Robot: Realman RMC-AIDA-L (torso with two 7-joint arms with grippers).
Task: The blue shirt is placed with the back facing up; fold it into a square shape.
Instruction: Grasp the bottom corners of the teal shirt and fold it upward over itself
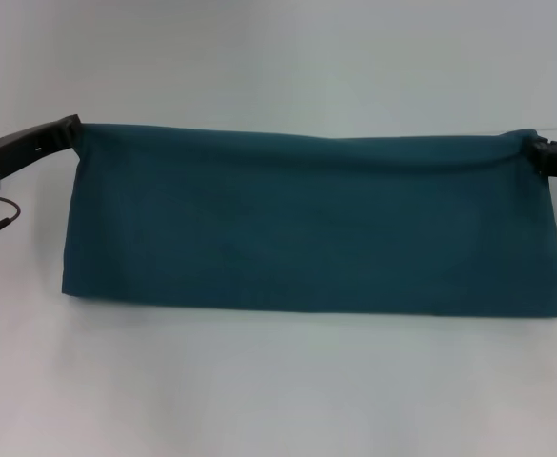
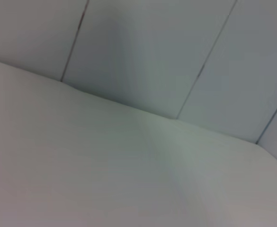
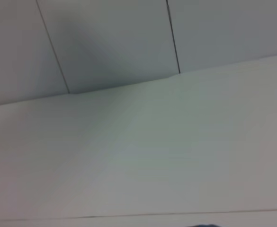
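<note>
Where the blue shirt (image 1: 307, 224) spreads as a wide folded band across the middle of the head view, its lower edge lies on the white desk (image 1: 278, 400). The left hand (image 1: 69, 127) is clamped on the upper-left corner; the right hand (image 1: 535, 148) appears clamped on the upper-right corner, though it is partly hidden. Both wrist views show only pale desk and wall panels.

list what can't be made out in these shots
- Left claw tips: head view, buried in the shirt corner; grip unclear.
- Right claw: head view, arm cut by the edge, tips hidden by cloth.
- Shirt layers: head view, hidden under the top fold.
- Wrist views: only table and wall.
</note>
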